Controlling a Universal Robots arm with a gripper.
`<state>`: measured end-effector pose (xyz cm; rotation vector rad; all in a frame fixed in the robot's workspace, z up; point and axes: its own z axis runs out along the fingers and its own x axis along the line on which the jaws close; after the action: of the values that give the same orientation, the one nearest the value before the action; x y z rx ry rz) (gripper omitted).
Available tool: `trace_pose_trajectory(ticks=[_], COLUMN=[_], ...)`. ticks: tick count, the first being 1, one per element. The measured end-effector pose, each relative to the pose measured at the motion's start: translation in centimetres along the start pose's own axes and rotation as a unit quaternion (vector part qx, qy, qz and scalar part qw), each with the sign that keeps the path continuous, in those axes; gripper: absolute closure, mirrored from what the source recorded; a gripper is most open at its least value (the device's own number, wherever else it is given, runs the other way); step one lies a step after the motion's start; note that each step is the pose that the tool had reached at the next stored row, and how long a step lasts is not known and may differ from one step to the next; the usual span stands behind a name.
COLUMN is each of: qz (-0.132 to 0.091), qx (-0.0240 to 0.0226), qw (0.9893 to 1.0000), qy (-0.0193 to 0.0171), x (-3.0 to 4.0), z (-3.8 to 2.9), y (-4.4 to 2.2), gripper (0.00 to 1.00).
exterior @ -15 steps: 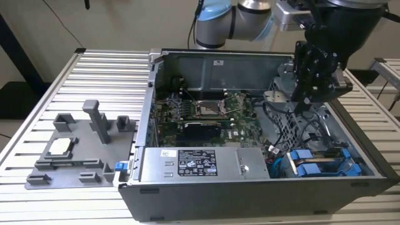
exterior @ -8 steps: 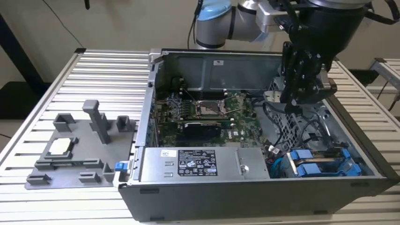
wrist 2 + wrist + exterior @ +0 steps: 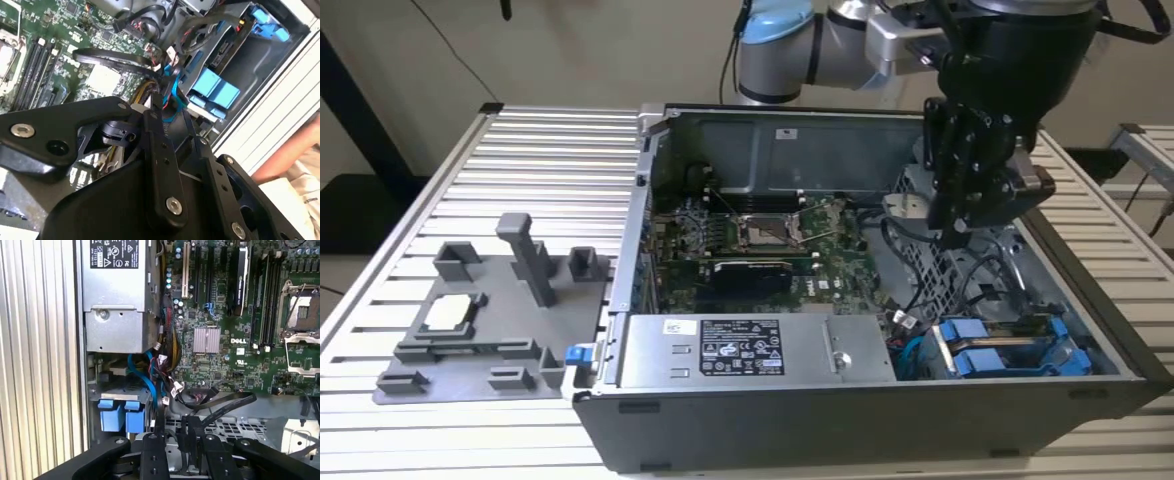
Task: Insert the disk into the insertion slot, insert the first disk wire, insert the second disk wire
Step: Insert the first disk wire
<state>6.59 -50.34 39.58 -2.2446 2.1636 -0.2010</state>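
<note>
In the exterior view my black gripper (image 3: 958, 235) hangs inside the open computer case (image 3: 654, 300), over the grey drive cage on the exterior view's right. Its fingers stand a little apart, and I see nothing between them in both wrist views (image 3: 175, 426) (image 3: 170, 112). Two blue carrier ends (image 3: 977, 350) sit side by side in the insertion slot area at the case's front corner. They appear again in the first wrist view (image 3: 122, 416) and in the second wrist view (image 3: 215, 90). Which one carries the disk I cannot tell; the drive bodies are hidden. A bundle of blue, black and coloured wires (image 3: 159, 372) lies just beyond the fingertips.
The motherboard (image 3: 761, 240) covers part of the case floor, with the power supply (image 3: 747, 350) along the front wall. A black flat cable (image 3: 225, 407) loops over the cage. A grey fixture (image 3: 480, 320) stands on the slatted table. A person's arm (image 3: 292, 170) is beside the case.
</note>
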Motion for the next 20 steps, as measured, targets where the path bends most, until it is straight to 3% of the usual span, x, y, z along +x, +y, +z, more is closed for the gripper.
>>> trace_pose_trajectory(ticks=[3, 5, 7, 12, 14, 16, 19, 20], qz=[-0.021, -0.035, -0.046, -0.074, -0.083, -0.089, -0.096, -0.097], qx=[0.0066, 0.0074, 0.0108, 0.0235, 0.0257, 0.0262, 0.0246, 0.0242], qw=[0.9997, 0.9994, 0.9988, 0.9969, 0.9961, 0.9954, 0.9943, 0.9940], qy=[0.0014, 0.0062, 0.0082, 0.0105, 0.0139, 0.0212, 0.0395, 0.0438], x=[-0.01, -0.02, -0.12, -0.47, -0.63, -0.84, -1.13, -1.22], z=[0.11, 0.12, 0.24, 0.54, 0.64, 0.72, 0.77, 0.81], y=[0.01, 0.01, 0.03, 0.04, 0.05, 0.05, 0.05, 0.04], gripper=[0.67, 0.67, 0.67, 0.67, 0.67, 0.67, 0.67, 0.67])
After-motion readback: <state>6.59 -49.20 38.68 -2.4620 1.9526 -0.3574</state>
